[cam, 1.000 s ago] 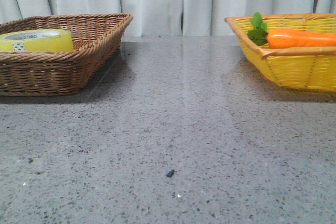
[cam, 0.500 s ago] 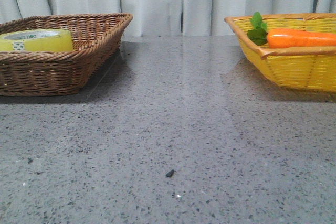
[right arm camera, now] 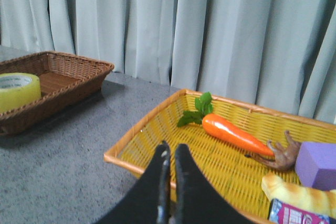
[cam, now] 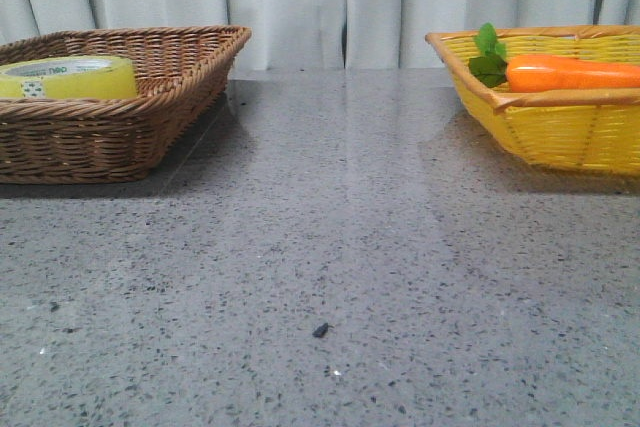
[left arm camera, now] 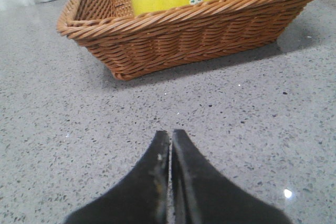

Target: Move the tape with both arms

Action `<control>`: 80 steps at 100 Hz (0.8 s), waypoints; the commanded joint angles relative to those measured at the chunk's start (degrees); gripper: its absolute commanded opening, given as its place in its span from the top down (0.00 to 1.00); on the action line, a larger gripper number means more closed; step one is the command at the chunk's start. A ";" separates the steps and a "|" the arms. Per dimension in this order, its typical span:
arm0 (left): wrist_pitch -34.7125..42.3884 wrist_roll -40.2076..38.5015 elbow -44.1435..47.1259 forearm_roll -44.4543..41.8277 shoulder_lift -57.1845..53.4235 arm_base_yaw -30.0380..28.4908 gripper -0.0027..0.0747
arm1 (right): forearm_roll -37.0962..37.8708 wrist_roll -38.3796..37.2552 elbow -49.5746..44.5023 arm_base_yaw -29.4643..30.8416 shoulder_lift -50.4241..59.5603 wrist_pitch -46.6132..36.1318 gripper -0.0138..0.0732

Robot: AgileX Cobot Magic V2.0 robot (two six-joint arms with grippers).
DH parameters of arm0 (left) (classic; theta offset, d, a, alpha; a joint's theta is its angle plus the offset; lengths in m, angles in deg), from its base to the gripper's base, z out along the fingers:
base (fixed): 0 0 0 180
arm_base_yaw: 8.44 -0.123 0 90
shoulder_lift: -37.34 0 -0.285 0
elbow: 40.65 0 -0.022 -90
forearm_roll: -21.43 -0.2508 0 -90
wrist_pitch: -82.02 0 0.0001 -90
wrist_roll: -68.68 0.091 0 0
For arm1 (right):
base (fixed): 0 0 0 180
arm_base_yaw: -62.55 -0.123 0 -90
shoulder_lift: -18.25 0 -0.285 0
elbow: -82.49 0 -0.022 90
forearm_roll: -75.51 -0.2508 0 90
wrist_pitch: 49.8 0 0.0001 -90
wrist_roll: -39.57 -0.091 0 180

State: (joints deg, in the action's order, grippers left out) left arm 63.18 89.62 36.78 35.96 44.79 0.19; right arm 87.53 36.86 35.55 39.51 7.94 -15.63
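Resting flat inside a brown wicker basket [cam: 120, 107] at the desk's [cam: 330, 247] far left corner, the tape [cam: 68, 77] lies well apart from both grippers. The left gripper [left arm camera: 171, 139] hovers low over bare desk short of that basket, fingers clenched together on nothing. The right gripper [right arm camera: 170, 153], likewise clenched and empty, hangs short of a yellow basket [right arm camera: 157, 145] holding a carrot [right arm camera: 231, 134] at the far right corner.

Grey speckled stone tabletop [cam: 340, 207]. Brown wicker basket [cam: 110, 132] sits on it at far-left corner, yellow wicker basket [cam: 560, 127] at far-right corner, well apart. Small dark speck [cam: 321, 330] lies nr front edge, approx mid-width.
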 commanded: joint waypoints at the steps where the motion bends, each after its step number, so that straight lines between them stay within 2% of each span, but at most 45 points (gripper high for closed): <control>1: 3.20 -0.20 0.44 0.84 -1.69 -0.27 0.99 | 2.07 0.13 -1.79 2.09 -0.82 -4.37 0.91; 11: 3.20 -0.20 0.44 0.84 -1.69 -0.27 0.99 | 0.58 0.13 -8.21 6.98 -0.82 -9.33 0.91; 29: 3.20 -0.20 0.44 0.84 -1.69 -0.27 0.99 | -3.81 0.13 -24.72 21.09 -0.82 -32.01 0.91; 38: 3.20 -0.20 0.44 0.84 -1.69 -0.27 0.99 | -3.81 0.13 -30.31 25.96 -0.03 -35.96 0.91; 44: 3.20 -0.20 0.44 0.84 -1.69 -0.27 0.99 | -3.81 0.13 -32.28 27.98 1.81 -35.03 0.91; 47: 3.20 -0.20 0.44 0.84 -1.69 -0.27 0.99 | -3.81 0.13 -31.97 28.57 3.01 -30.38 0.91; 58: 3.20 -0.20 0.44 0.84 -1.69 -0.27 0.99 | -3.81 0.13 -32.11 28.99 4.21 -24.09 0.91; 68: 3.20 -0.20 0.44 0.84 -1.69 -0.27 0.99 | -3.98 0.13 -32.11 28.99 4.34 -14.88 0.91; 80: 3.20 -0.20 0.44 0.84 -1.69 -0.27 0.99 | -3.96 0.13 -32.04 28.99 4.34 -15.79 0.91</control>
State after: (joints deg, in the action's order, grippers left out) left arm 63.07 89.62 36.78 35.96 44.79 0.19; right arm 83.74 36.98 4.69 68.14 11.17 -30.51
